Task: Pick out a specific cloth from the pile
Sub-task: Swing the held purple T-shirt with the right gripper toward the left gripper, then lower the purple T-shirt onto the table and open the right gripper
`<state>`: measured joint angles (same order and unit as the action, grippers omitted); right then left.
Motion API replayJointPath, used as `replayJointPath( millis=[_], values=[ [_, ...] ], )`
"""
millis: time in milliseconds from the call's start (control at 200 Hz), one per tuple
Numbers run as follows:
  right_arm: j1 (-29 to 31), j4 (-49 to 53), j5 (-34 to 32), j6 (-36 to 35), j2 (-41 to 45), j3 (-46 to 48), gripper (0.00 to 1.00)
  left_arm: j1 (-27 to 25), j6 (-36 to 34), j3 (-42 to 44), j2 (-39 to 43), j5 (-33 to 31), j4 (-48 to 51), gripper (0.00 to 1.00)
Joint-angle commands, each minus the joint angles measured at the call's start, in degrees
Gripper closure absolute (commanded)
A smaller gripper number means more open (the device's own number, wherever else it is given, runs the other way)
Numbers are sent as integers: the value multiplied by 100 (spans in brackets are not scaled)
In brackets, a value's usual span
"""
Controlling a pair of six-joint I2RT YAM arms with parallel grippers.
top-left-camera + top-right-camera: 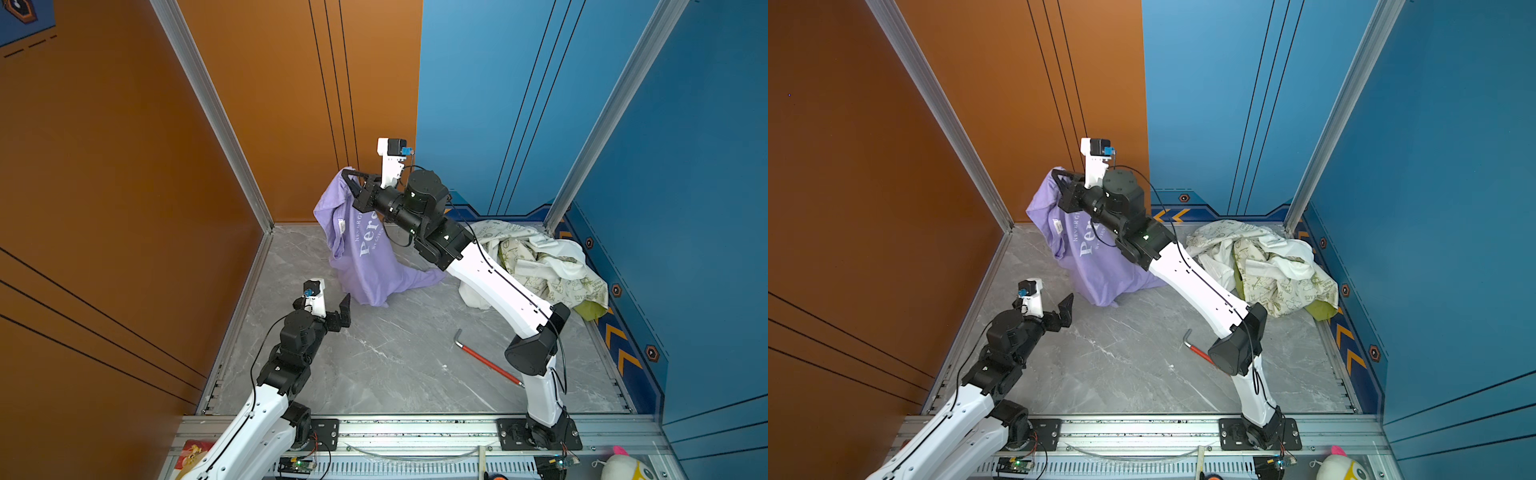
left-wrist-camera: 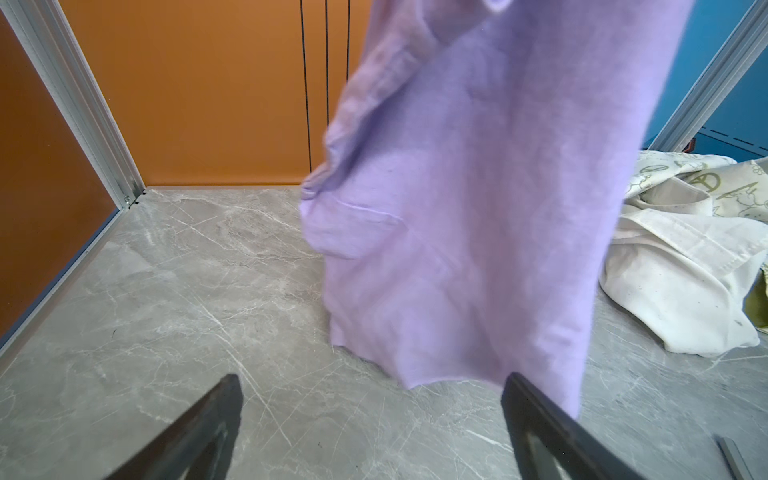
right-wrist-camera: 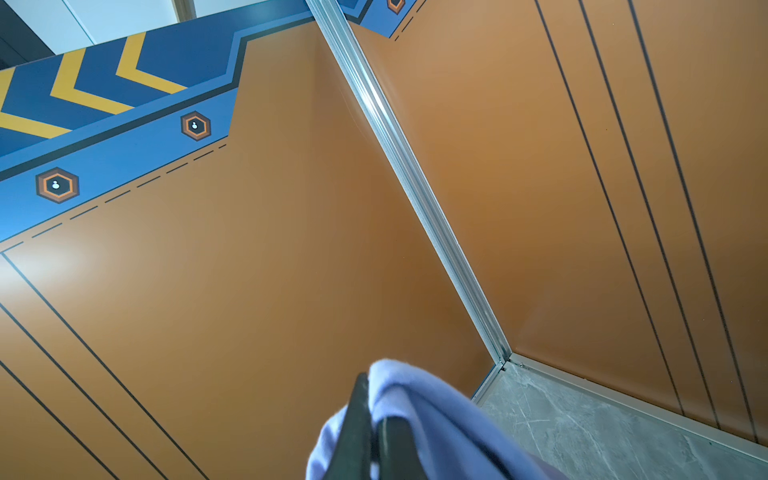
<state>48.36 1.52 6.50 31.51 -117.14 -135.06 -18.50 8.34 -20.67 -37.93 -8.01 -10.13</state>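
Top views: right gripper point(image 1: 347, 175) reaches across to about 11 o'clock, clamped tight on the upper edge of the cloth point(image 1: 365, 257). The lilac shirt hangs from it, lettering and tag showing, lower folds trailing on the grey table point(image 1: 395, 374). At 2 o'clock, in the far corner, sits the pile point(image 1: 540, 257), apparently apart from the shirt, though the right forearm crosses the gap. Extraction looks essentially done; what remains, by judgement, is setting the shirt down clear. At 9 o'clock the left gripper point(image 1: 328, 309) is empty, spread wide, just beside the hem. A red-handled hex key point(image 1: 486, 361) lies at 4 o'clock, out of the way. Left wrist view: wide-set black fingers point(image 2: 216, 415) frame the hanging hem; white and doodle-print cloths lie beyond. Right wrist view: closed jaws bunch lilac fabric before the orange wall point(image 3: 249, 291).
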Motion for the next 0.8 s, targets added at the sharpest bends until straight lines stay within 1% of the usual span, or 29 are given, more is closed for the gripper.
replayJointPath(
  millis=[0, 150, 385, 536, 796],
  values=[
    [-43, -97, 37, -41, 78, -265, 96, -55, -120, 77, 68, -157, -121, 2],
    [-138, 205, 27, -212, 148, -120, 96, -53, -122, 74, 81, -161, -125, 2],
    [-349, 208, -239, -259, 533, 1003, 96, -59, -121, 87, 104, -174, -126, 2],
    [-465, 226, -290, -252, 610, 1591, 96, -66, -119, 95, 105, -182, -121, 2],
    [-396, 415, -126, -113, 257, 1622, 97, -65, -140, 98, 113, -233, -123, 2]
  ],
)
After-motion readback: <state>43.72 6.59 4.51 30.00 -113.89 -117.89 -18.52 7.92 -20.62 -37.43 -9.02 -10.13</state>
